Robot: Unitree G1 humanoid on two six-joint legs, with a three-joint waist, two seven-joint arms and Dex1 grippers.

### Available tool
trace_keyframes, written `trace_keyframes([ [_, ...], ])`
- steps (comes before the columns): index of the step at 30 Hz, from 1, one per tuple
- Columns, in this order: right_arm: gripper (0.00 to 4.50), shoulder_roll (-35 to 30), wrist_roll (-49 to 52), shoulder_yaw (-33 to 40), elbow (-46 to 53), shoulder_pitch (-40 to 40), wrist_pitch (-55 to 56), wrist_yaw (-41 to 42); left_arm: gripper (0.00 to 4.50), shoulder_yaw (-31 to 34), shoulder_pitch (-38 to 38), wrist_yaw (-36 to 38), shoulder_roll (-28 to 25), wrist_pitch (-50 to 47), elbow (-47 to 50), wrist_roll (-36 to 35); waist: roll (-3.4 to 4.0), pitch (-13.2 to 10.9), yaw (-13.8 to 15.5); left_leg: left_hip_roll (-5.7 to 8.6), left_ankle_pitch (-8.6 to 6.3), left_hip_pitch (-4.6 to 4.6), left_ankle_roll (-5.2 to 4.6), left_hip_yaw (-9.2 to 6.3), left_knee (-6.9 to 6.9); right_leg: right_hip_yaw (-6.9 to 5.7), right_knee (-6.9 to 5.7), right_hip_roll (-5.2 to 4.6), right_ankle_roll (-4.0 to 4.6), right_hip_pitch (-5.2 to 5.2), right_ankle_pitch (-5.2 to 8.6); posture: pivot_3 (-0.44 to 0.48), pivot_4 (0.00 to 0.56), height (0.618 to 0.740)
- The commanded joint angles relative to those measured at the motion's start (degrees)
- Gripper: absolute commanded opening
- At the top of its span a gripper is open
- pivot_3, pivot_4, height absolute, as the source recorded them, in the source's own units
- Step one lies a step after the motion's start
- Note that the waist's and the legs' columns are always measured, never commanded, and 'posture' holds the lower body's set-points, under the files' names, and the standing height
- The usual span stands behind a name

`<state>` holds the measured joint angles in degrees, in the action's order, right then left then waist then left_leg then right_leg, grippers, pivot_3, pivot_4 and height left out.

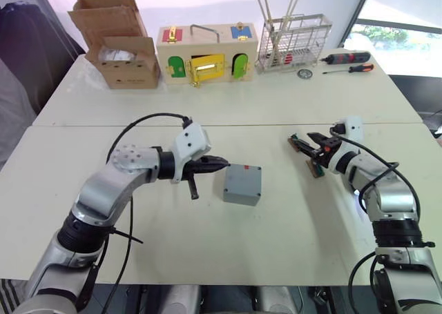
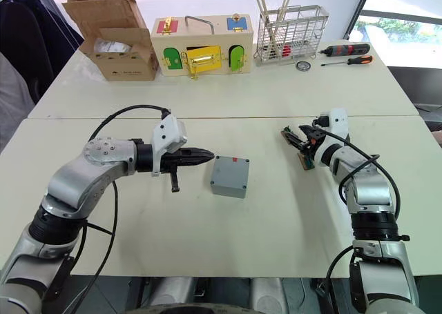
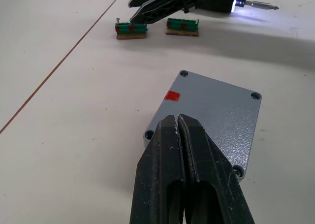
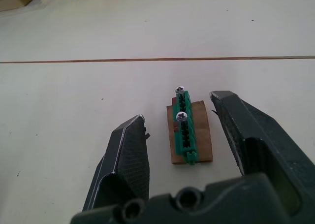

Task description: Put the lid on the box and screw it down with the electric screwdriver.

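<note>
While the lid (image 3: 211, 113) sits on the box (image 1: 242, 183) mid-tabletop (image 1: 207, 107), the left pincer (image 1: 219, 164), clenched empty, points at it from the left. Well to the right, the right pincer (image 4: 179, 128) gapes over a green screw holder (image 4: 185, 130); a cardboard box (image 1: 124, 45), wooden latch box (image 1: 207, 54) and wire rack (image 1: 293, 43) line the far edge.

Box (image 1: 242, 183) mid-table between left hand (image 1: 219, 164) and right hand (image 1: 307, 142).

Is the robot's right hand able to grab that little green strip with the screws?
Probably yes. The right gripper is open, and the green strip lies on the table right between its fingers with nothing in the way.
</note>
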<state>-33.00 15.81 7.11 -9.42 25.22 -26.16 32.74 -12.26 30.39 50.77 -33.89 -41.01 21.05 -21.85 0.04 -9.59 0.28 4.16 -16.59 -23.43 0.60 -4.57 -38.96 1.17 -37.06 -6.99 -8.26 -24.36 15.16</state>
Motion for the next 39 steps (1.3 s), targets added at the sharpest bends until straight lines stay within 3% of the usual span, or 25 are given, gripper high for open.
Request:
trace_keyframes([
  [1, 2.42, 0.24, -0.19, 0.25, 0.73, 0.82, 1.07, 0.48, 0.0, 0.55, 0.23, -0.39, -0.4, 0.68, 1.81, 0.12, 0.0, 0.0, 0.0, 0.0, 0.0, 0.0, 0.0, 0.0, 0.0, 0.0, 0.0, 0.0, 0.0, 0.0, 0.0, 0.0, 0.15, 0.73],
  [7, 2.42, 0.54, -1.14, -0.31, -0.24, 1.19, 1.11, 0.16, 0.0, 0.48, 0.34, -0.89, -0.27, 1.2, 1.21, 0.53, 0.0, 0.0, 0.0, 0.0, 0.0, 0.0, 0.0, 0.0, 0.0, 0.0, 0.0, 0.0, 0.0, 0.0, 0.0, 0.0, 0.15, 0.73],
  [10, 1.64, 0.91, -1.49, -0.34, -1.01, 1.76, 1.17, 0.06, 0.0, 0.47, 0.44, -1.08, -0.17, 1.19, 1.19, 0.42, 0.0, 0.0, -0.04, 0.0, 0.0, 0.0, 0.0, 0.0, 0.0, 0.0, 0.0, 0.0, 0.0, 0.0, 0.0, 0.0, 0.15, 0.73],
  [13, 0.14, 1.16, -1.78, -0.52, -1.63, 2.19, 1.37, 0.1, 0.0, 0.48, 0.42, -1.23, -0.09, 1.21, 1.27, 0.35, 0.0, 0.0, -0.07, 0.0, 0.0, 0.0, 0.0, 0.0, 0.0, 0.0, 0.0, 0.0, 0.0, 0.0, 0.0, 0.0, 0.15, 0.73],
  [39, 0.06, 1.75, -1.47, 1.33, -2.96, 3.01, 2.47, 0.03, 0.0, 0.34, 0.43, -1.94, 0.22, 1.9, 0.56, 0.55, 0.0, 0.0, -0.06, 0.0, 0.0, 0.0, 0.0, 0.0, 0.0, 0.0, 0.0, 0.0, 0.0, 0.0, 0.0, 0.0, 0.15, 0.73],
])
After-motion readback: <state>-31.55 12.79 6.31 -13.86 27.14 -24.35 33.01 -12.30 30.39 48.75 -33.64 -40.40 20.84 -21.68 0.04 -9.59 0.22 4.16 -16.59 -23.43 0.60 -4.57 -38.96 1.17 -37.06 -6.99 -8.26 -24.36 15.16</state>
